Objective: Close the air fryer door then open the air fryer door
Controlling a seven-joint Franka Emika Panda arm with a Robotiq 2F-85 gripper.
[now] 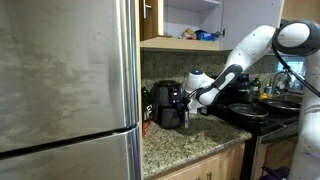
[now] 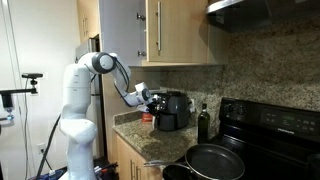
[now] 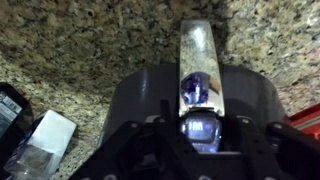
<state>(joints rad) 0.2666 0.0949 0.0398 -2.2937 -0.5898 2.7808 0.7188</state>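
Note:
The air fryer (image 1: 164,104) is a small black appliance on the granite counter, against the backsplash; it shows in both exterior views (image 2: 173,110). In the wrist view its dark grey door (image 3: 145,92) fills the middle, with the glossy silver handle (image 3: 196,55) sticking out over the counter. My gripper (image 3: 197,128) sits at the handle's near end, with a finger close on each side, about half open. In the exterior views the gripper (image 1: 186,99) (image 2: 152,100) is right at the air fryer's front. The fingertips are dark and hard to make out.
A steel fridge (image 1: 70,90) stands close beside the air fryer. A black stove with pans (image 1: 252,112) (image 2: 214,160) is on the other side, and a dark bottle (image 2: 204,122) stands between. A clear plastic packet (image 3: 38,148) lies on the counter. Cabinets hang overhead.

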